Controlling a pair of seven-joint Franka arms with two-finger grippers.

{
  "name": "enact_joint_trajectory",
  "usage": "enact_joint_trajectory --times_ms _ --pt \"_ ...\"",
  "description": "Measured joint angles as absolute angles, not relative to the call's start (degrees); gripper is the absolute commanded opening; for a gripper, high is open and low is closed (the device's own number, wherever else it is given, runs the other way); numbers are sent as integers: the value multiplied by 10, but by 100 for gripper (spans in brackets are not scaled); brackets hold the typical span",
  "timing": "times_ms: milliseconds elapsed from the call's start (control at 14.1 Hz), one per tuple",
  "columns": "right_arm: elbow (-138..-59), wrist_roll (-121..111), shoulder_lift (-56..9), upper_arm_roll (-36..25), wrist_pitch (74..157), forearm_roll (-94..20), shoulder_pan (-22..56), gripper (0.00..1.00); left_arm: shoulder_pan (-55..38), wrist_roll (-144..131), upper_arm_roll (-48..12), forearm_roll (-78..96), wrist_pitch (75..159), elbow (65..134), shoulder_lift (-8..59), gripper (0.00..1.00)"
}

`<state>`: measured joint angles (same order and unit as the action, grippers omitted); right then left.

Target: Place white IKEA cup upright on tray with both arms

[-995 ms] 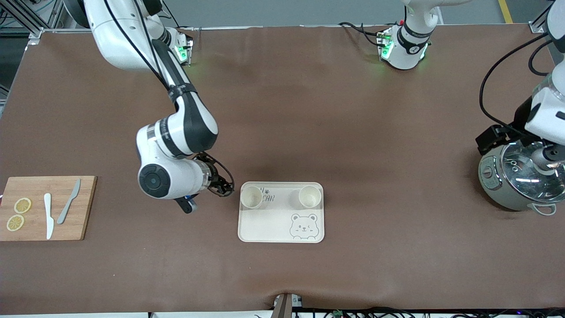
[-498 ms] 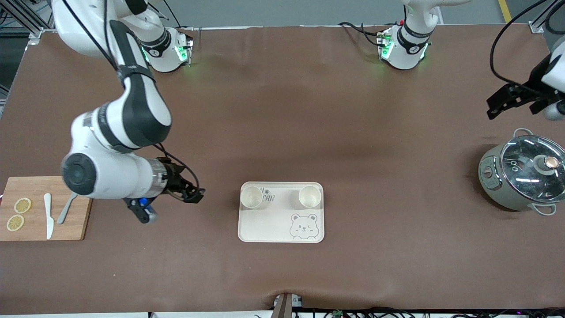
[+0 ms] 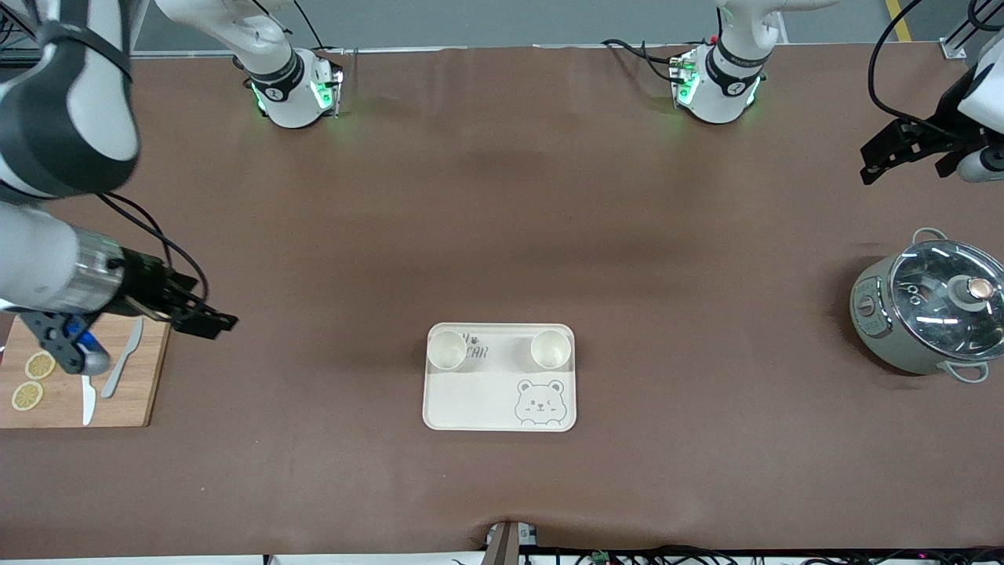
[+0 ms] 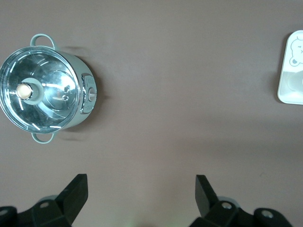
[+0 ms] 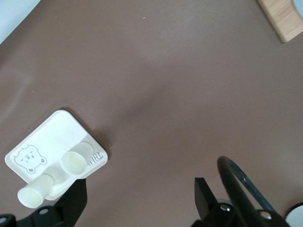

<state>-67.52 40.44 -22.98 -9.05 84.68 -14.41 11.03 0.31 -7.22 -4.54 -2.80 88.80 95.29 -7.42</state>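
2 cups point(image 3: 448, 349) point(image 3: 550, 349) stand upright on the tray point(image 3: 478, 400), mid-counter. Both end effectors gape empty, well apart from it: right end effector point(image 3: 210, 323) beside the board point(image 3: 149, 392), left end effector point(image 3: 882, 153) above the pot point(image 3: 878, 322)

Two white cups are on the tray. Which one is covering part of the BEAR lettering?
The cup at the tray's corner toward the right arm's end of the table: its rim hides the start of the grey lettering. The other cup stands clear of it.

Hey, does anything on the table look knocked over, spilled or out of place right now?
Nothing stands out. Both cups stand upright on the tray, and the left gripper and right gripper are open, holding nothing.
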Motion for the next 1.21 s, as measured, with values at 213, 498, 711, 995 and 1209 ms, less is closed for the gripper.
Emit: enact_joint_trajectory --times_ms 213,498,711,995,1209 --pt "-727 289 -171 -91 841 -112 80 100 -1 -72 -49 -28 886 953 -74 100" --pt "-749 100 -123 -91 834 -53 50 100 -1 -72 -49 -28 885 955 -73 100" --pt "-787 14 -82 -91 839 -28 39 100 -1 -72 -50 -28 885 956 -68 100" --pt "-909 -44 11 -91 899 -8 39 100 -1 -75 -50 -28 887 955 -65 100" --pt "-906 -47 11 -91 918 -4 38 100 -1 -77 -50 -28 887 950 -64 100"
